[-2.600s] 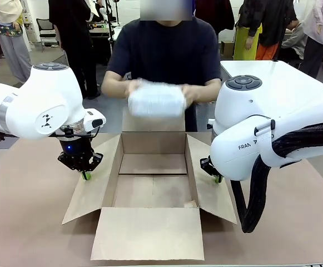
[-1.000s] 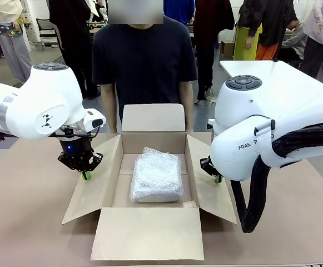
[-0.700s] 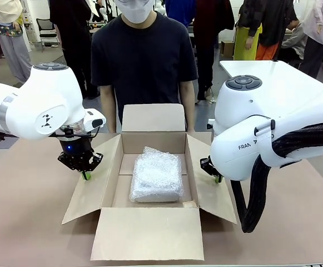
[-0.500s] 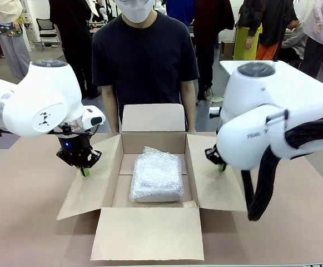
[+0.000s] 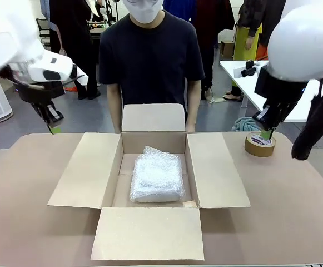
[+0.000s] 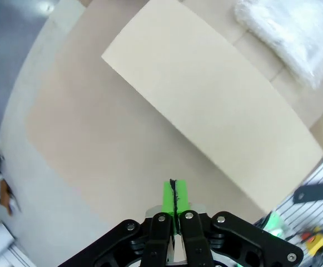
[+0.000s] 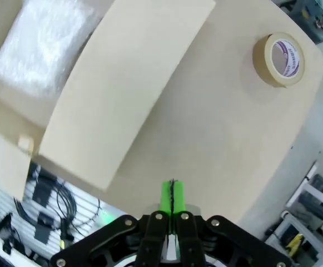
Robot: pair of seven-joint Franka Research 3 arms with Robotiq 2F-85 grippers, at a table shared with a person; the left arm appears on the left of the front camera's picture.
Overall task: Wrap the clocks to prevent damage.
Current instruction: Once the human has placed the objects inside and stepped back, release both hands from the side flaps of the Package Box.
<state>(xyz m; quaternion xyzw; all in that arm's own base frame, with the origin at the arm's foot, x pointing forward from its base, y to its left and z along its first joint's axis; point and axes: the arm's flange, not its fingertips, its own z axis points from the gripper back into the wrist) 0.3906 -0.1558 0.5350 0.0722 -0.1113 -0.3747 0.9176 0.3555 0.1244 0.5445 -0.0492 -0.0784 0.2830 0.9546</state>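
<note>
while in the box [image 5: 153, 143] — white bubble-wrap bundle [image 5: 157, 175]

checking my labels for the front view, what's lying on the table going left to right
left box flap → bubble-wrapped bundle → right box flap → tape roll

Bubble-wrapped clock bundle [image 5: 157, 174] lying flat inside open cardboard box [image 5: 150, 214]; centre.
</note>
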